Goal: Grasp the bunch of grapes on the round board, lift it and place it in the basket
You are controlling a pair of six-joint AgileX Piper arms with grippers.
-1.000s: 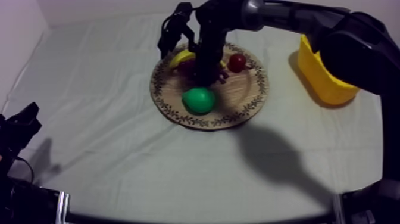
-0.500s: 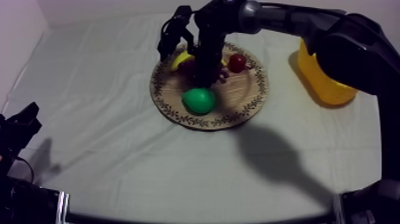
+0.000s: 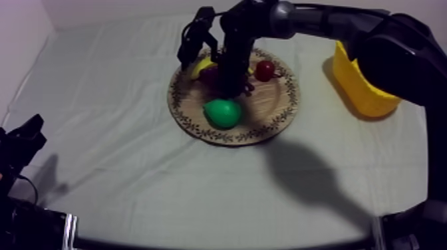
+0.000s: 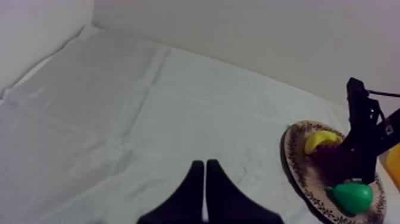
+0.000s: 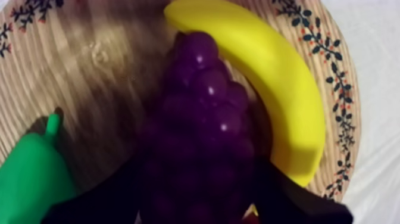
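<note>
Nearest, the left gripper (image 4: 204,176) rested low at its own side of the grey-white cloth (image 3: 133,173). Its two black fingers were pressed together in a narrow wedge, with nothing between them. Beyond it lay the round wooden board with a patterned rim (image 3: 271,101), and a green toy pear (image 3: 222,112) sat at its near edge. Behind the pear, the right gripper (image 3: 229,81) stood down over the purple bunch of grapes (image 5: 202,101), which lay on the board. Its fingers (image 5: 89,205) hugged both flanks of the bunch, closed round it. A curved yellow banana (image 5: 280,89) touched the bunch along one side. A small red fruit (image 3: 265,69) sat just beside, toward the yellow basket (image 3: 362,90) at the far right.

The step in hand looked to be the lift. It would go best straight up, with a firm hold on the knobbly bunch, so that the banana and pear stayed put. The carry should then clear the basket's rim before release.

No brand, label or writing could be read; the rim bore only a leaf-and-berry pattern.
</note>
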